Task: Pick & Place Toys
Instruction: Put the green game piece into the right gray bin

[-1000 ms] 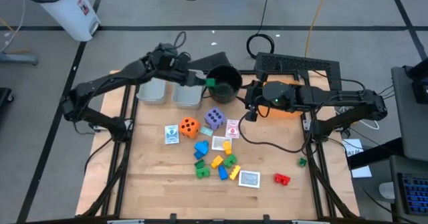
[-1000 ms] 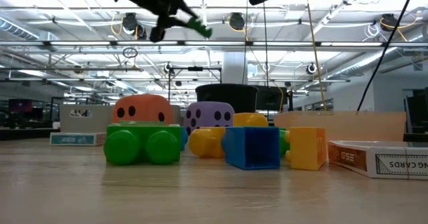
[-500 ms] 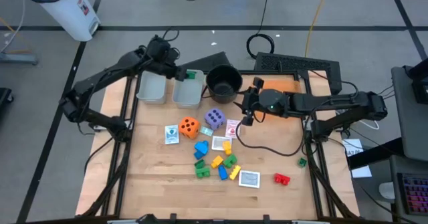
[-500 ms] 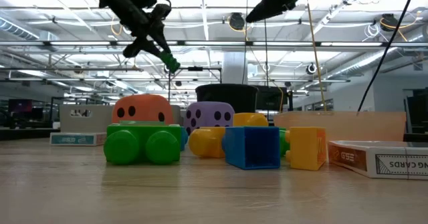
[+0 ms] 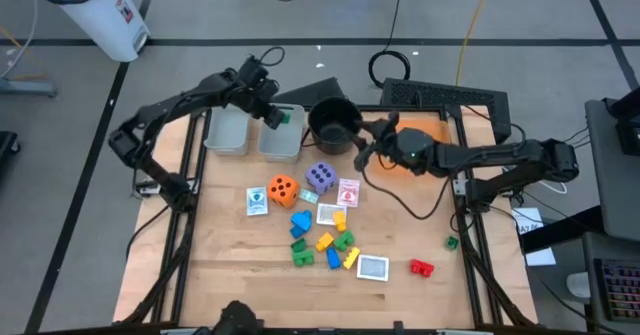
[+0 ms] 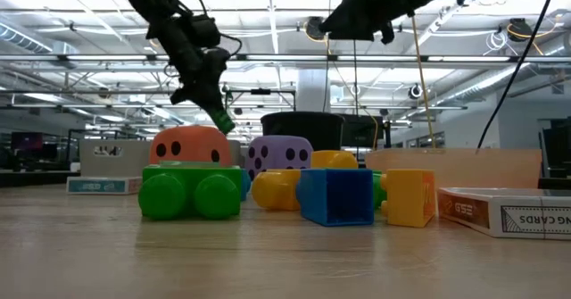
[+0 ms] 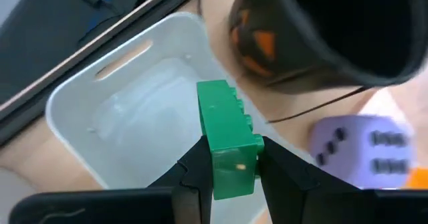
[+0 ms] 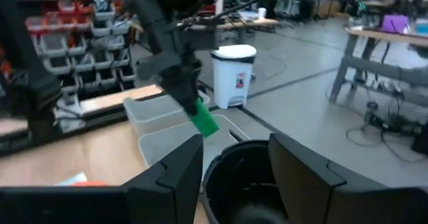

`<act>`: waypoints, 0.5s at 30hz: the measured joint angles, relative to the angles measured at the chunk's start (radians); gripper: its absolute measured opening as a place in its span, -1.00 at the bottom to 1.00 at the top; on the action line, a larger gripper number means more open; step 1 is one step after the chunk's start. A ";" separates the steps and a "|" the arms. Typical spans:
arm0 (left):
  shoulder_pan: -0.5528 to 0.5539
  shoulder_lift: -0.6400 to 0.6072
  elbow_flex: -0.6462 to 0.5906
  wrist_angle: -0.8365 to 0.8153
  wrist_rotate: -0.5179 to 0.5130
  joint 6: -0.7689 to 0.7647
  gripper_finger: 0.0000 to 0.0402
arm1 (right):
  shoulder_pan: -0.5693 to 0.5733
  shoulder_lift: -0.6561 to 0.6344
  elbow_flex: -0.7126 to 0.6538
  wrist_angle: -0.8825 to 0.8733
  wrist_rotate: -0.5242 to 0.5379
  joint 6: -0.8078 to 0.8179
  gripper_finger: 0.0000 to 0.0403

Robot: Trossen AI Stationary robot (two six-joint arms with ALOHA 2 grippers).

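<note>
Upper left-centre, high view | L gripper (image 5: 277, 116) pinches green block (image 5: 284, 116), long axis running out past fingertips, hanging right over grey bin (image 5: 281, 141) | R gripper (image 5: 366, 151) spread, empty, by black pot (image 5: 333, 125) | other toys mid-frame, untouched

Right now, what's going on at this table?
The left gripper holds a green block over a grey bin next to the black pot, not yet released. The right gripper hangs open above the pot, holding nothing. Most toys are on the table: an orange die, a purple die, cards and a cluster of coloured blocks.
</note>
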 joint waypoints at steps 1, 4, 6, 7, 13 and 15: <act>-0.002 0.015 0.015 -0.016 -0.018 0.026 -0.52 | -0.006 0.000 0.006 -0.002 -0.002 0.007 -0.17; -0.012 0.068 0.093 -0.087 -0.080 0.113 -0.52 | -0.027 0.000 0.049 -0.062 -0.003 0.030 -0.17; -0.019 0.111 0.153 -0.129 -0.110 0.156 -0.52 | -0.049 0.000 0.092 -0.145 -0.002 0.061 -0.18; -0.023 0.130 0.182 -0.145 -0.115 0.172 -0.52 | -0.061 0.000 0.116 -0.200 -0.002 0.076 -0.19; -0.050 0.233 0.321 -0.190 -0.142 0.229 -0.52 | -0.121 0.000 0.272 -0.558 -0.003 0.143 -0.29; -0.056 0.262 0.359 -0.215 -0.148 0.249 -0.52 | -0.125 -0.004 0.290 -0.626 -0.003 0.132 -0.32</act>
